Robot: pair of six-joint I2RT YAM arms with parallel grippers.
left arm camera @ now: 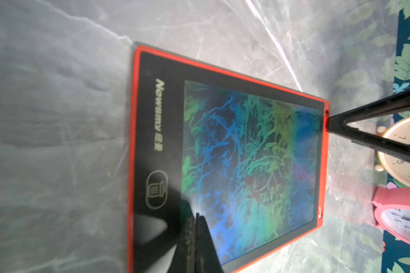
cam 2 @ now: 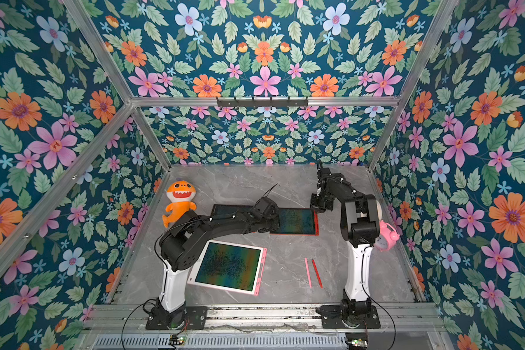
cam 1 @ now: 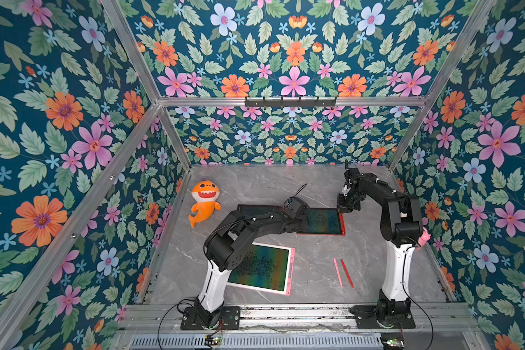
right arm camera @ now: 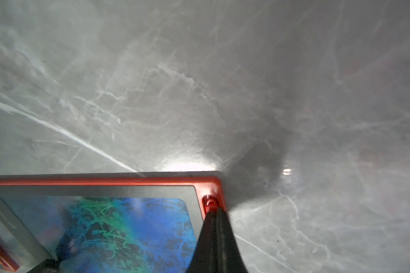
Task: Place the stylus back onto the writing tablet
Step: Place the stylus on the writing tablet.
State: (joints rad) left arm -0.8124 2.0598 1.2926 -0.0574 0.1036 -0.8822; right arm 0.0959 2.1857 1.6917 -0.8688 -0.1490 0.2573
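Walls (cam 1: 73, 121) of flowered paper fill most of both top views, and we see the grey table (cam 1: 285, 188) low in the centre. The left arm (cam 1: 249, 225) and right arm (cam 1: 391, 209) rise from the bottom edge and meet over the red tablet (cam 1: 323, 221), which lies flat in the middle of the table. A pink tablet (cam 1: 261, 266) lies below it, left of centre, partly under the left arm. A dark tablet (cam 1: 255, 209) shows just left of the red one, behind that arm. An orange shark (cam 1: 204, 201) lies at the table's left side, and a pink clock (cam 2: 387, 235) stands at its right edge behind the right arm. The pink stylus (cam 1: 337, 272) and red stylus (cam 1: 347, 273) lie side by side on the bare table, lower right of centre, apart from every tablet and from both grippers. In the left wrist view we find the left gripper (left arm camera: 197, 216) with its fingers pressed together over the red tablet's black border, holding nothing. The right gripper (right arm camera: 214, 212) is likewise closed and empty, its tip touching the red rim at a corner of that tablet.
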